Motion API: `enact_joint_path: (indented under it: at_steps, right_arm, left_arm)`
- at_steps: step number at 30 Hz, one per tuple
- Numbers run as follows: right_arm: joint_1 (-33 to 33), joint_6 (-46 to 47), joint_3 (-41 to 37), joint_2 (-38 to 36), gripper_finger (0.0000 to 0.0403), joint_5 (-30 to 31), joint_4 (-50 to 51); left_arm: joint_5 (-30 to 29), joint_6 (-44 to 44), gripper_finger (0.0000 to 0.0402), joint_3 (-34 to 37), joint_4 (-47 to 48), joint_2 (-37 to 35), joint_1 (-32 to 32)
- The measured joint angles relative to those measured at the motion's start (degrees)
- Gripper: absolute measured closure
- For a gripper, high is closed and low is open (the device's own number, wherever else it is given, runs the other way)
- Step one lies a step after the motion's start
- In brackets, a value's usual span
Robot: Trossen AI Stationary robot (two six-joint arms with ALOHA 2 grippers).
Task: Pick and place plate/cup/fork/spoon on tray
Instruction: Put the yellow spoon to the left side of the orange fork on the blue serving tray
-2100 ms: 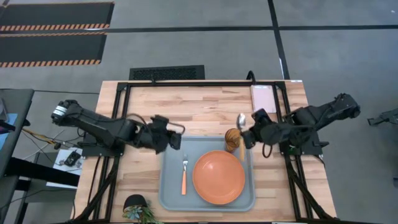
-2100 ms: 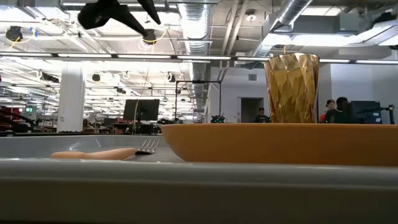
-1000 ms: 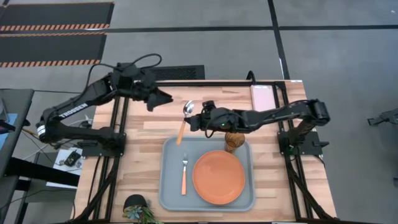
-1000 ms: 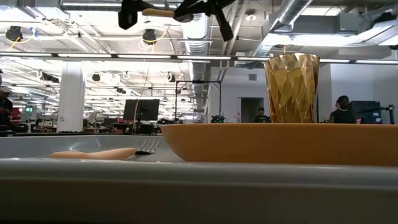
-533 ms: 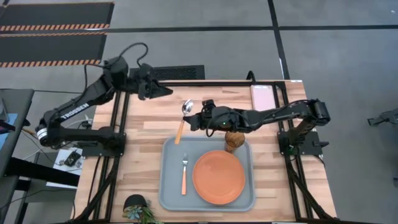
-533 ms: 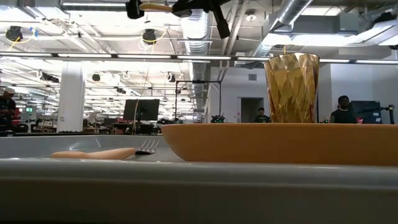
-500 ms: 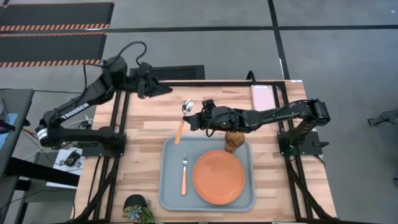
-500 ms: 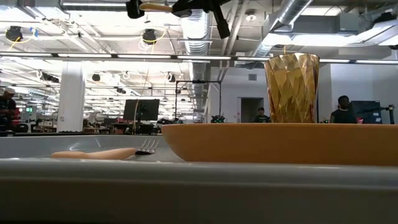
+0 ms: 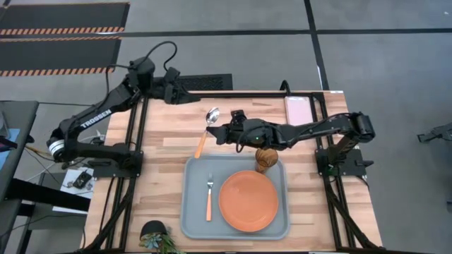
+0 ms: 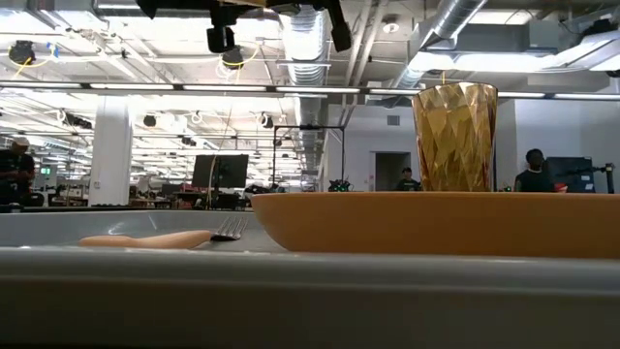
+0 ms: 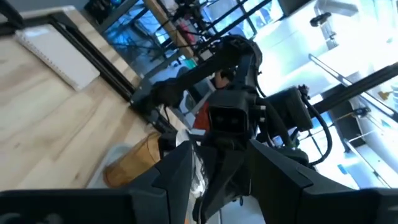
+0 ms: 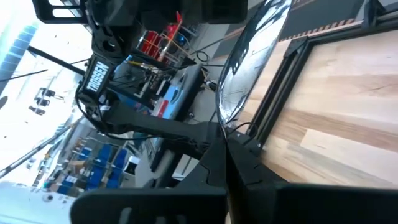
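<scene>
Right claw (image 9: 217, 132) grips spoon (image 9: 205, 133); left arm reads TROSSEN.

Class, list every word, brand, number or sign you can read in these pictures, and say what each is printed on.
"TROSSEN": white letters on the left arm, seen from above.
"TROSSEN": again on that arm, in the right wrist view.
Nothing legible on the tray, plate, cup, fork or spoon.

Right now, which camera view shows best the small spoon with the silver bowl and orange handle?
The high view: the spoon appears whole, held by the right gripper above the wooden table. The right wrist view shows only its bowl; the low and left wrist views show it unclearly.
</scene>
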State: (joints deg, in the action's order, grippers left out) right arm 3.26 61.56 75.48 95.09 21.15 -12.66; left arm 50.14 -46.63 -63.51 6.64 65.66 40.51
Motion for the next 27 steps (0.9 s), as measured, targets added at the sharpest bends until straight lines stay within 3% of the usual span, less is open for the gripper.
enact_joint_path:
  at_steps: [8,27]
  right_arm:
    - [-0.03,-0.15,0.0,0.02,0.0397,1.33,-0.01]
    - [-0.77,-3.2,0.0,0.02,0.0397,1.46,-0.42]
  left_arm:
    - [-1.43,0.3,0.0262,0.0,-0.67,0.08,0.0]
    - [2.7,0.32,0.0262,-0.02,0.3,0.08,0.03]
